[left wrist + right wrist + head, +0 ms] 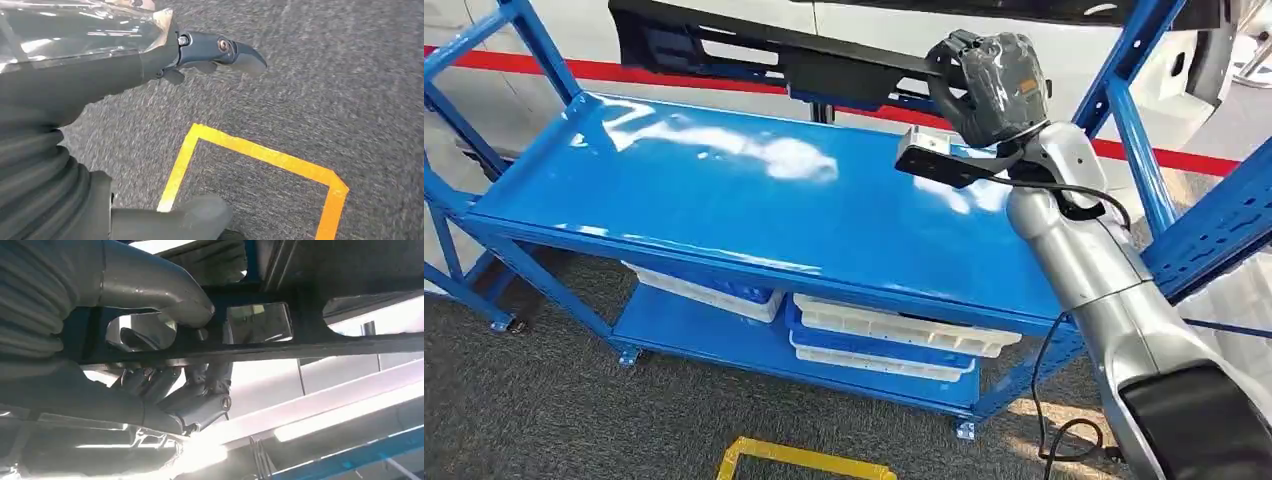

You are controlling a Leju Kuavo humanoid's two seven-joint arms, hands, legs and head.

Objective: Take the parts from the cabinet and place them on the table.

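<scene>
one long black part [754, 55] is seen in the head view, held up above the back of the blue cabinet [754, 215], and its near end is reached by the right hand [989, 85], which is raised at the end of the silver arm. the hand is wrapped in a clear film, and its fingers are hidden behind it here. below the hand, on the lower shelf, white and blue trays [874, 335] are stacked. a yellow floor line [804, 458] is marked on the grey carpet nearer the robot. no writing can be read.

in the left wrist view, the left hand [200, 55] is held over the grey carpet, fingers apart and nothing between them; a yellow taped corner [260, 152] lies beneath it.

in the right wrist view, the black part [310, 342] is gripped by the right hand [170, 360]: the thick thumb [165, 295] is pressed on one face of the flat bar and the darker fingers [200, 400] are curled around the other. no label is legible.
</scene>
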